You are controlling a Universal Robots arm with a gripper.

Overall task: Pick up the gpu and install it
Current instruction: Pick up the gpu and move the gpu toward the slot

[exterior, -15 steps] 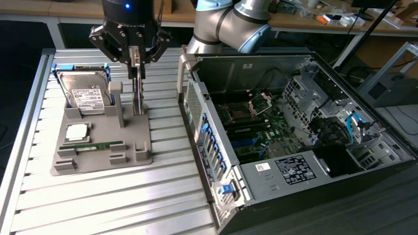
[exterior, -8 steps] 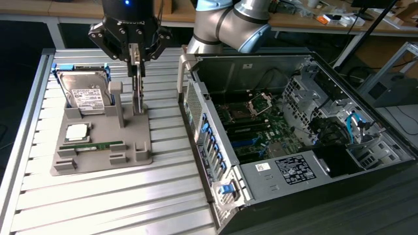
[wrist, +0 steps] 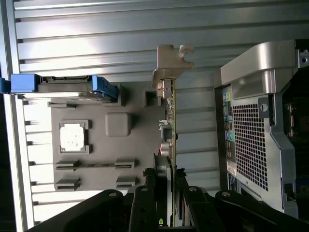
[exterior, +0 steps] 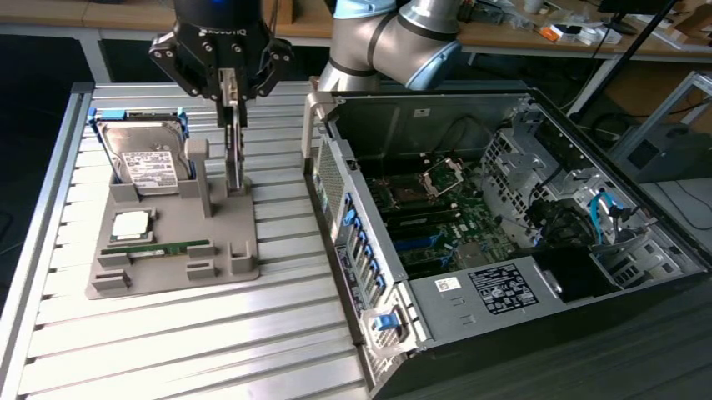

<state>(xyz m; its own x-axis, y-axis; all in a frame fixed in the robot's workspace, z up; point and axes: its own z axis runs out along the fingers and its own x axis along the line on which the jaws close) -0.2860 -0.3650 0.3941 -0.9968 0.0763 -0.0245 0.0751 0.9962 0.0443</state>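
The gpu [exterior: 233, 154] stands on edge over the grey parts holder [exterior: 223, 242], thin and dark from the side. My gripper [exterior: 228, 96] comes down from above, shut on the card's upper edge. In the wrist view the gpu [wrist: 170, 121] runs edge-on away from my gripper [wrist: 169, 179], with its silver bracket [wrist: 169, 60] at the far end and a finger on each side. The card's lower edge sits at the holder's slot; I cannot tell whether it has lifted clear. The open computer case [exterior: 478, 217] lies at the exterior view's right, motherboard [exterior: 445, 221] exposed.
On the holder [wrist: 140, 145] are a silver hard drive [exterior: 150, 162] in a blue frame, a processor chip [exterior: 132, 223] and a green memory stick [exterior: 156, 248]. The case's perforated rear wall [wrist: 256, 135] stands close beside the holder. Everything rests on a slatted metal table [exterior: 167, 333].
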